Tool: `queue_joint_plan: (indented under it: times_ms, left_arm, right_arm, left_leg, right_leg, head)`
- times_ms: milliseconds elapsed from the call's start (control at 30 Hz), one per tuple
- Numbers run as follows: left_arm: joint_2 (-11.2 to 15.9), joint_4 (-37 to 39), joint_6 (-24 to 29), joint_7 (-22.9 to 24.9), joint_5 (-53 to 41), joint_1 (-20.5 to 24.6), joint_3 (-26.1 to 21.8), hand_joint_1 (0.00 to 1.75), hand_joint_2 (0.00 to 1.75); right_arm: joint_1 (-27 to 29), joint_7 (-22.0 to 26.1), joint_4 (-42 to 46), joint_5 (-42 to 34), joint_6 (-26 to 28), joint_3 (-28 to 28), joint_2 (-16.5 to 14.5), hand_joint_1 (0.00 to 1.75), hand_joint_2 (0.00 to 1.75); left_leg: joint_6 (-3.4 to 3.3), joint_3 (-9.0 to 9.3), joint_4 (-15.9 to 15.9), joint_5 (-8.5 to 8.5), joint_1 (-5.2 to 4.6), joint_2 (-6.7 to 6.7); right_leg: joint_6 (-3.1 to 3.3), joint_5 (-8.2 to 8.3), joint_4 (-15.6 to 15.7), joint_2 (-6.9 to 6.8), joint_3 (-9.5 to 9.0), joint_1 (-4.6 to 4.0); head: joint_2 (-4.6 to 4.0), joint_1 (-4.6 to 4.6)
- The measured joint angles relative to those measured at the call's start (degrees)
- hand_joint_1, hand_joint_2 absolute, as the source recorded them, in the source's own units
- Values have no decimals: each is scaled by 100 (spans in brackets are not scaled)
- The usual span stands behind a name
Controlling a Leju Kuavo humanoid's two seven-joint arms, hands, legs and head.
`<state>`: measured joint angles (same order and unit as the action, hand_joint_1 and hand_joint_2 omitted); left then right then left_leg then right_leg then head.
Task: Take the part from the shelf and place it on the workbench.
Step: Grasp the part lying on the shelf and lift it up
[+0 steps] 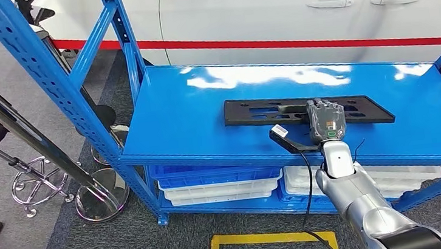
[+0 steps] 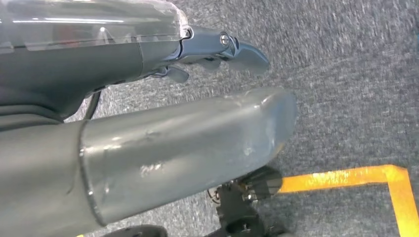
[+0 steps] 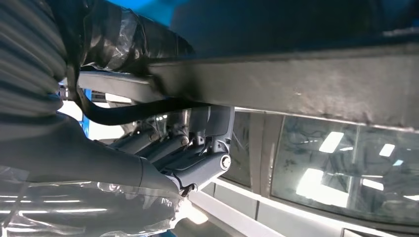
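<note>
The part [image 1: 253, 112] is a long flat black plate with slots, lying across the middle of the blue shelf's top board [image 1: 203, 101]. My right hand [image 1: 326, 120] grips its right half by the near edge. In the right wrist view its dark fingers [image 3: 197, 148] curl over the near edge of the part [image 3: 296, 84], gripping it. The plate still looks flat on the board. My left hand [image 2: 188, 143] hangs over grey carpet, its fingers [image 2: 237, 49] stretched out and holding nothing.
Blue uprights [image 1: 49, 86] frame the shelf on the left and right. White and blue bins [image 1: 218, 189] sit on the lower level. A white car [image 1: 256, 11] stands close behind. A metal stool [image 1: 40, 178] is to the left, and yellow floor tape [image 1: 266, 239] lies below.
</note>
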<state>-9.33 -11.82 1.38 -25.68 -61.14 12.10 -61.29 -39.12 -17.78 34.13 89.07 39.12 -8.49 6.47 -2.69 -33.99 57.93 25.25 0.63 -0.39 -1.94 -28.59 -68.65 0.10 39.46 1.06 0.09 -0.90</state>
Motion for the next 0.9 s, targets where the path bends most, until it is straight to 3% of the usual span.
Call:
queue_joint_plan:
  times_ms: [67,100,233,300,367,400,433,467,567,633,733,800,900]
  left_arm:
    - [-4,0,-1,0,0,4,1,0,0]
    - [-5,0,0,-1,-1,8,1,0,0]
    - [-3,0,4,-3,1,14,1,0,0]
    - [-1,0,16,-6,3,23,1,0,0]
    - [-2,0,33,-9,7,20,1,0,0]
    - [-3,0,43,-9,9,14,1,0,0]
    - [-3,0,52,-9,10,10,1,0,0]
    - [-1,0,62,-9,11,10,1,0,0]
    - [9,0,84,-13,19,28,1,0,0]
    - [12,0,96,-20,36,34,1,0,0]
    - [9,0,161,-58,103,42,1,0,0]
    - [6,0,265,-118,173,65,-1,0,0]
    - [8,0,447,-205,271,76,-6,0,0]
  right_arm:
    - [-23,8,22,0,0,13,0,175,175]
    - [-30,11,30,0,0,16,0,175,175]
    - [-48,12,61,0,0,18,-1,175,175]
    - [-60,12,74,0,0,18,-2,175,175]
    - [-64,13,78,0,0,18,-3,175,175]
    - [-62,13,78,0,0,18,-3,175,175]
    - [-62,13,78,0,0,18,-4,175,175]
    - [-62,14,78,0,0,18,-4,175,175]
    - [-64,25,79,0,0,20,-4,175,175]
    - [-66,44,83,0,0,29,-4,175,175]
    - [-54,161,125,-9,0,78,-8,175,175]
    - [-27,352,215,-64,0,151,-21,175,175]
    - [110,881,527,-284,0,328,-109,175,175]
  left_leg:
    - [42,6,41,43,-12,-9]
    - [68,1,55,56,-19,-13]
    - [191,-15,102,118,-14,-9]
    - [248,-197,514,372,1,0]
    - [294,-555,1268,720,10,5]
    - [307,-705,1566,809,14,6]
    - [313,-770,1680,791,15,6]
    - [310,-722,1560,658,16,6]
    - [257,-197,445,130,8,7]
    - [207,-43,119,70,-9,3]
    - [99,-26,58,31,-8,7]
    - [23,-8,-3,-10,13,15]
    - [-9,-12,-8,-13,7,8]
  right_leg:
    - [31,294,703,-3,-324,-8]
    - [48,338,894,-3,-406,-21]
    - [160,336,1007,-5,-455,-30]
    - [231,349,1046,-22,-487,-5]
    - [266,342,1046,-34,-490,-12]
    - [270,338,1042,-36,-490,-16]
    - [270,333,1034,-34,-490,-19]
    - [264,325,1023,-30,-493,-19]
    - [212,284,978,-18,-505,-29]
    - [155,280,970,-12,-496,-50]
    - [63,264,966,-6,-481,-43]
    - [19,41,637,-8,-336,-28]
    - [-15,-430,-425,-9,169,-20]
  head:
    - [0,1]
    - [-1,2]
    - [-2,3]
    - [-2,4]
    - [-1,5]
    - [-1,5]
    - [0,5]
    - [0,5]
    - [0,4]
    - [0,3]
    - [0,2]
    - [-1,1]
    - [0,1]
